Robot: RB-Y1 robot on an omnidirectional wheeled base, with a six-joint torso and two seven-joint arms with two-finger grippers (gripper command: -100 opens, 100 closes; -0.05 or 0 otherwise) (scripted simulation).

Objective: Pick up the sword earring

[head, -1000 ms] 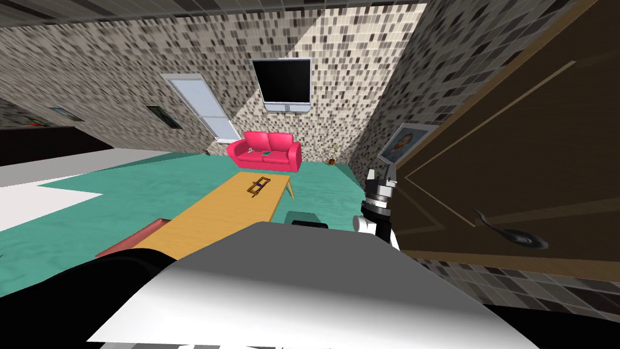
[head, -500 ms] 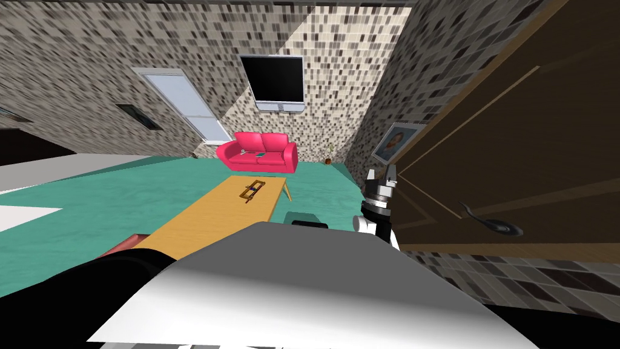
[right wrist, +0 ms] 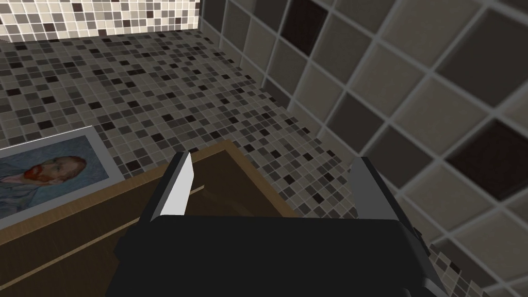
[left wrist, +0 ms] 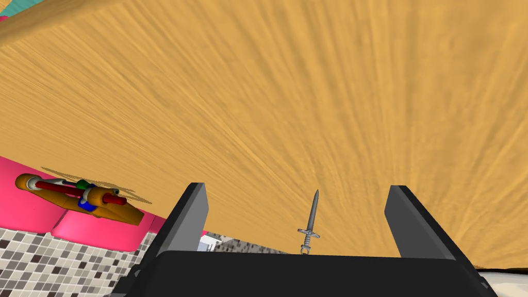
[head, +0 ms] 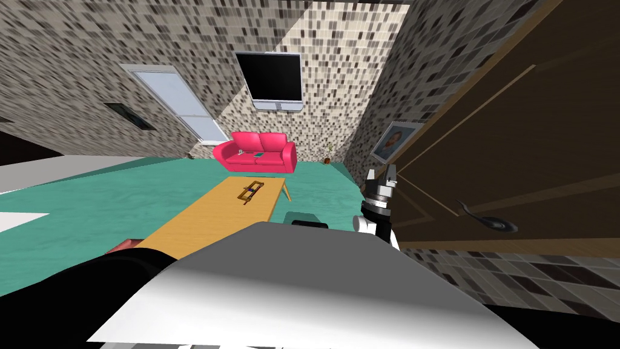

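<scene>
The sword earring [left wrist: 311, 221], a tiny grey sword with a ring at its hilt, lies on the orange wooden table [left wrist: 309, 93]. It rests between the fingers of my left gripper [left wrist: 298, 188], close to the gripper's body, and touches neither finger. That gripper is open and hangs low over the tabletop. My right gripper [head: 381, 179] is raised beside the brown door [head: 521, 151]; it stands open with nothing in it.
A wooden toy [left wrist: 82, 198] with coloured beads sits farther along the long table [head: 218, 212]. Beyond the table's end are a pink sofa [head: 257, 151] and a wall TV [head: 270, 77]. The door's handle [head: 487, 221] is near my right arm.
My head view has turned slightly, so the sofa, table and door have drifted left in it. Neither arm has visibly moved.
</scene>
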